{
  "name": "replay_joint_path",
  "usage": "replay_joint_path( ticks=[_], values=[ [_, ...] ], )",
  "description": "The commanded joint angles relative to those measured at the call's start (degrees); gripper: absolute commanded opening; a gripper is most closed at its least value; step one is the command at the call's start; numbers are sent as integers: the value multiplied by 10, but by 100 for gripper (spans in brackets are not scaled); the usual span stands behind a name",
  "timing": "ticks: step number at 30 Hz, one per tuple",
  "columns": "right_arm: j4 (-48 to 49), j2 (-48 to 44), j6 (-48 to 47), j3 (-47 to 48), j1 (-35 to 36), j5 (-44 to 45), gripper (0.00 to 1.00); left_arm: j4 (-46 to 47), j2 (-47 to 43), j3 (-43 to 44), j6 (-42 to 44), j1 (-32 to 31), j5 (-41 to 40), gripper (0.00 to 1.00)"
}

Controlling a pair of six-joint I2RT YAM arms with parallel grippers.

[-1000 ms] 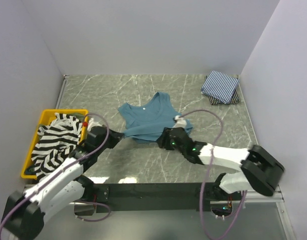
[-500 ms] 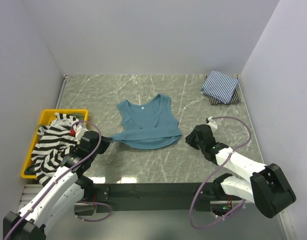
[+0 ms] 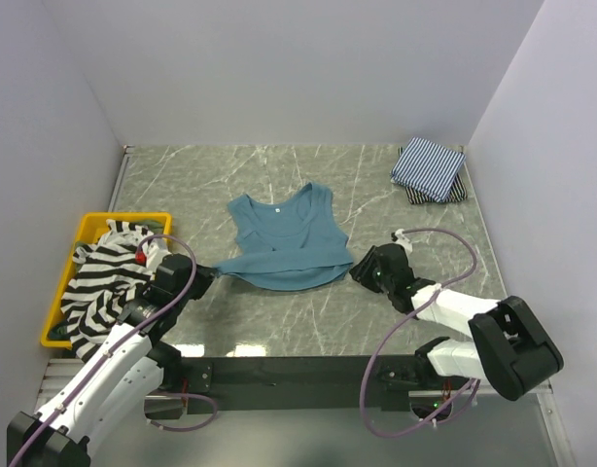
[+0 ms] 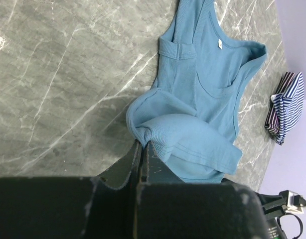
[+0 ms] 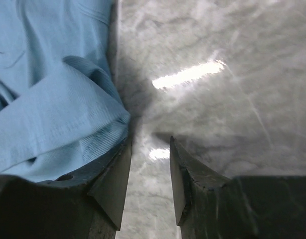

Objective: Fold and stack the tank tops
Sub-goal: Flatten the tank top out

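The teal-blue tank top lies flat mid-table, straps toward the back, its bottom hem folded up over the body. My left gripper is shut on the fold's left corner; in the left wrist view the jaws pinch bunched teal cloth. At the top's right edge my right gripper stands open. Between its fingers is only bare table, and the left finger touches the teal cloth. The black-and-white striped top is heaped in a bin. The pinstriped top lies folded at the back right.
The yellow bin stands at the left edge beside my left arm. A dark folded piece shows under the pinstriped top. White walls close in the marble table on three sides.
My right gripper let go of the teal top, swung away to the right, then came back to its right edge. The left gripper pulled left with its corner, and the top now lies flat.
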Motion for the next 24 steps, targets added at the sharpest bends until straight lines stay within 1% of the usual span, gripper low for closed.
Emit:
replay_joint_path(
  ticks=[1, 16, 24],
  values=[
    [67, 20, 7, -3, -3, -8, 46, 17, 4, 12, 4, 5, 3, 1],
    [136, 82, 28, 17, -2, 0, 48, 26, 15, 16, 12, 9, 14, 1],
    [173, 75, 38, 16, -2, 0, 48, 27, 16, 18, 17, 10, 16, 1]
  ],
)
